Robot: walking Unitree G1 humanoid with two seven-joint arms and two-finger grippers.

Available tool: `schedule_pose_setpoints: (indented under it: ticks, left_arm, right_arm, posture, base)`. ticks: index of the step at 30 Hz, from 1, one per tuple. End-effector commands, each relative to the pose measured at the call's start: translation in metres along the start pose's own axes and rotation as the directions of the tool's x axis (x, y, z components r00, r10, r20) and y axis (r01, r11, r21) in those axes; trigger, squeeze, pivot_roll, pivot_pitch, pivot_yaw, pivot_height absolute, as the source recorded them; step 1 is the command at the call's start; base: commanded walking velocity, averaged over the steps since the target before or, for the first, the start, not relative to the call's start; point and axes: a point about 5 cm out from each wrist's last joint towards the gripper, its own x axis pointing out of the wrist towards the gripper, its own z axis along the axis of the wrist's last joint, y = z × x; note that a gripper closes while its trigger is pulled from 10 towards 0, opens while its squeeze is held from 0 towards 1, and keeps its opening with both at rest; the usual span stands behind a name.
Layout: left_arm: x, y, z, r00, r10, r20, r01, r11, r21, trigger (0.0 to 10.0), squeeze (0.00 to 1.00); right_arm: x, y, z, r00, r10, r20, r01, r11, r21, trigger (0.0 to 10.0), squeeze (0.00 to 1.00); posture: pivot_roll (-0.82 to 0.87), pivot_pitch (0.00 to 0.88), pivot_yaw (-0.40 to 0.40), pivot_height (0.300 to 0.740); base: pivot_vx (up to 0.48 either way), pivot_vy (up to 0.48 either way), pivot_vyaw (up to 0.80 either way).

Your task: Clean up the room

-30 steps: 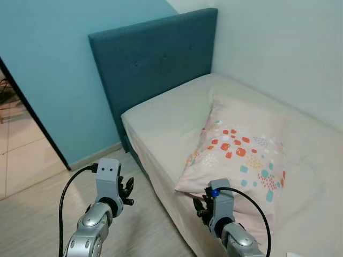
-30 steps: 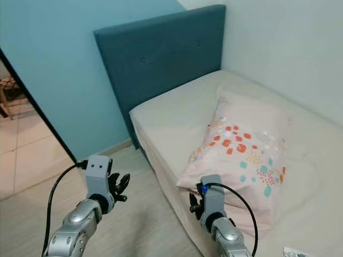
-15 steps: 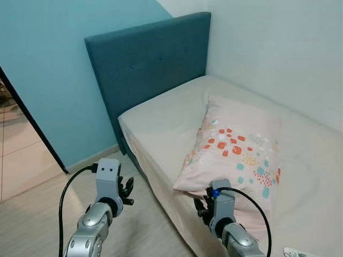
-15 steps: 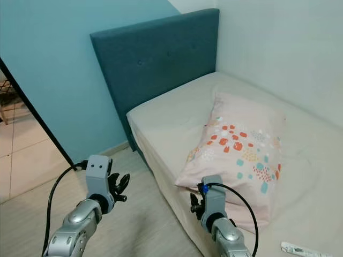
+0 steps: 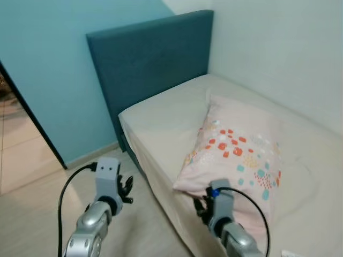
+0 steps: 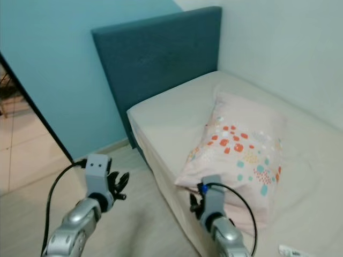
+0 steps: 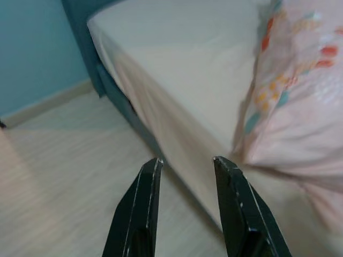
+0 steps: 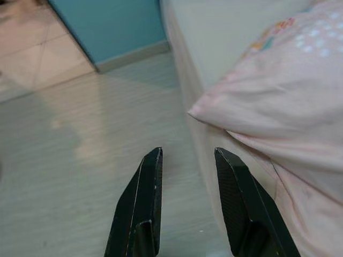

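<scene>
Claws, your left claw (image 7: 185, 163) and right claw (image 8: 186, 155), stay apart and empty while the view shifts slightly toward the pillow (image 5: 236, 152).

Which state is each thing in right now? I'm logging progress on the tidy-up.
Pillow: lying askew, one corner over the bed's edge.
Bed: sheet on, no blanket.
Left gripper: open, empty, above the floor.
Right gripper: open, empty, near the pillow's corner.
</scene>
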Motion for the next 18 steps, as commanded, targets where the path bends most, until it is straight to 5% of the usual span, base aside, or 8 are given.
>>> schedule_pose_setpoints:
  ticks: [1,18]
  left_arm:
    - [-0.0012,0.0010,-0.0022,1.000,0.009,-0.008,-0.009,1.000,-0.015,10.0,0.00]
    - [-0.0013,0.0012,-0.0014,1.000,0.013,0.005,-0.013,1.000,-0.014,10.0,0.00]
  right_arm:
    - [-0.0021,-0.0009,-0.0018,1.000,0.006,-0.012,-0.006,1.000,-0.004,10.0,0.00]
    - [-0.0017,-0.0069,-0.0020,1.000,-0.013,-0.022,0.012,1.000,-0.028,10.0,0.00]
  posture:
    - [0.04,0.020,0.037,0.737]
    - [0.04,0.000,0.034,0.737]
  base:
    - [0.000,0.000,0.00]
    - [0.000,0.000,0.00]
